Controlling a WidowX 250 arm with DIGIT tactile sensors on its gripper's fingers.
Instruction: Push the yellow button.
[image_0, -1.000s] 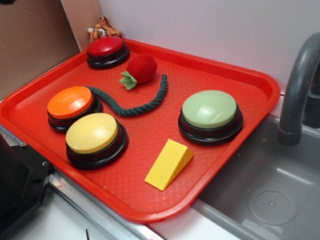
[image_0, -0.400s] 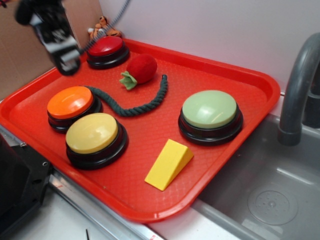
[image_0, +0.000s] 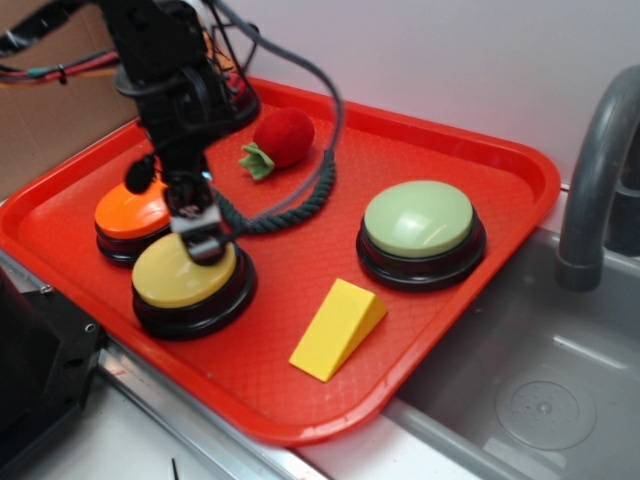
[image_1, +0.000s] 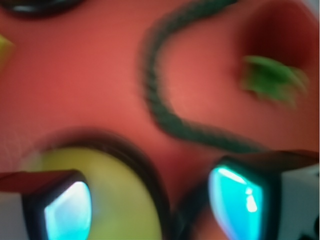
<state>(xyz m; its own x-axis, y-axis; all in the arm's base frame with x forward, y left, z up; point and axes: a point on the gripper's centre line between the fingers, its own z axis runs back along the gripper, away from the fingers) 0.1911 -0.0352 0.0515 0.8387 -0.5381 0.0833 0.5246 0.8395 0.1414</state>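
black gripper (image_0: 203, 243), jaws apart, sits over the pale yellow domed button's (image_0: 183, 275) far edge, so I'd press straight down, more centered.

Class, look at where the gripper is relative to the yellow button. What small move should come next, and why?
Probably a short push straight down. The gripper is over the far edge of the yellow button, beside the orange button; the wrist view shows only its left finger over the yellow dome. A slight shift toward the centre might help.
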